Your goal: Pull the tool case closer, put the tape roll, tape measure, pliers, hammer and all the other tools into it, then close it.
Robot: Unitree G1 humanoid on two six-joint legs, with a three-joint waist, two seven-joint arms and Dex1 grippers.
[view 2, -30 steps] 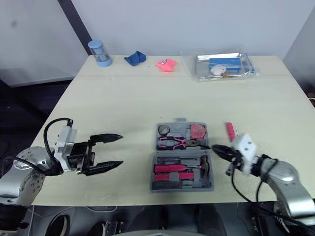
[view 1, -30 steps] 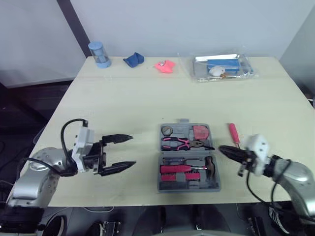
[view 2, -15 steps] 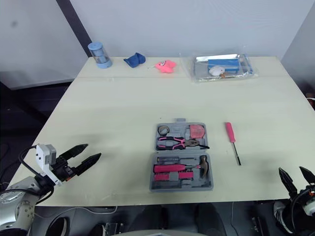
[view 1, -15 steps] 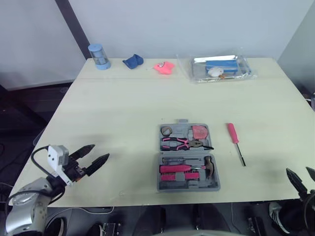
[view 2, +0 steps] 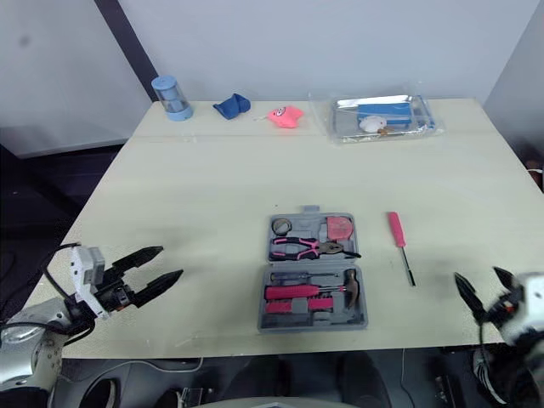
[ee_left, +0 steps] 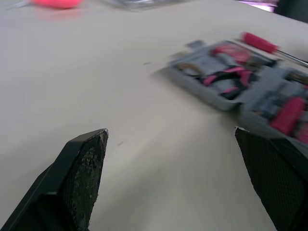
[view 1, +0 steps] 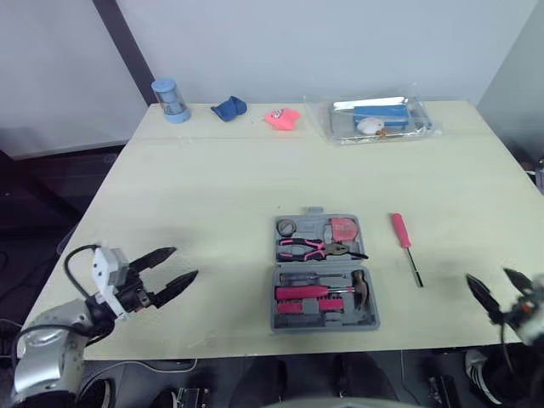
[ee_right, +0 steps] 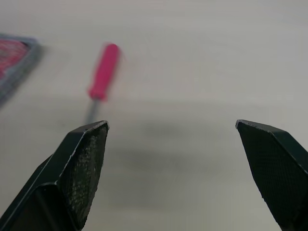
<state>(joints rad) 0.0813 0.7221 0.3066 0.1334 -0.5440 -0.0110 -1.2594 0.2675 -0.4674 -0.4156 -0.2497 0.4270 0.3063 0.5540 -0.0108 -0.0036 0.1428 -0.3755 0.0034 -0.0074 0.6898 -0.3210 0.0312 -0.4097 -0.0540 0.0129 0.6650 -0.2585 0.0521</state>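
The grey tool case (view 1: 325,272) lies open near the table's front edge, with pink pliers (view 1: 308,248), a tape roll (view 1: 289,226), a pink tape measure (view 1: 344,229) and a hammer (view 1: 360,287) in it. A pink-handled screwdriver (view 1: 403,241) lies on the table just right of the case. My left gripper (view 1: 174,272) hovers open at the front left, well left of the case. My right gripper (view 1: 496,286) is open at the front right corner, right of the screwdriver (ee_right: 100,80). Both grippers hold nothing.
Along the table's far edge stand a blue cylinder (view 1: 170,99), a blue cloth (view 1: 228,107), a pink object (view 1: 281,116) and a clear tray (view 1: 379,117) with blue and white items. The table (view 1: 221,195) drops off close in front of the case.
Both arms pulled back from beside the case toward the front corners, then came forward a little. The right gripper went from shut to open. The screwdriver, earlier partly behind the right gripper, lies in full view.
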